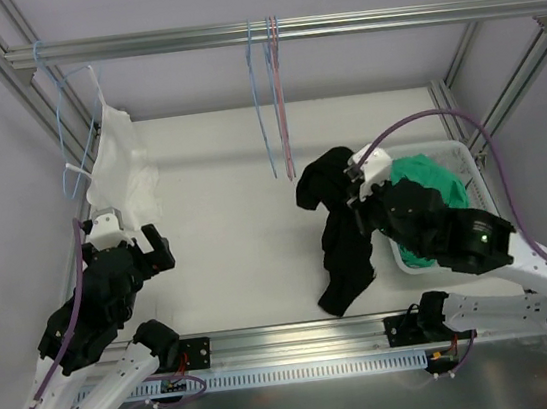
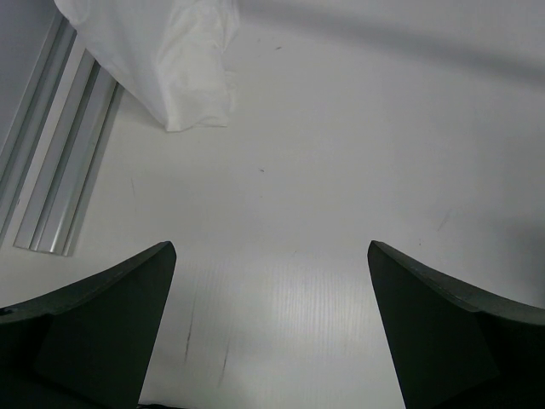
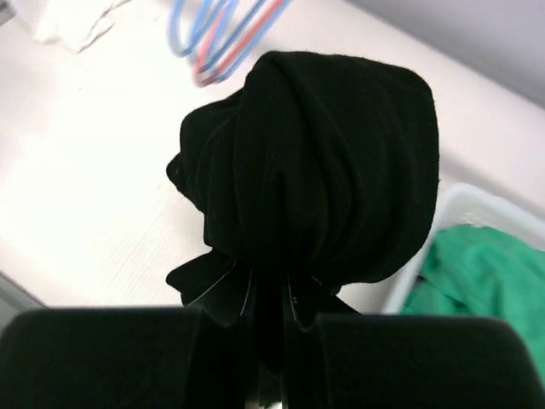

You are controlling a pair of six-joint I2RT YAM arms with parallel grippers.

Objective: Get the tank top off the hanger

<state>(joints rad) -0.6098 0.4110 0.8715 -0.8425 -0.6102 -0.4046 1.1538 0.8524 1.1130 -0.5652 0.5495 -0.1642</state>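
The right hand is pinching a bunched black knit tank top, which is hanging clear of the thin blue and pink wire hangers just beyond it. Removal is looking done, and the next move is probably calling for a lift over the rim of the white plastic basket beside it. The left hand is gaping wide, holding nothing, with open white desk ahead.
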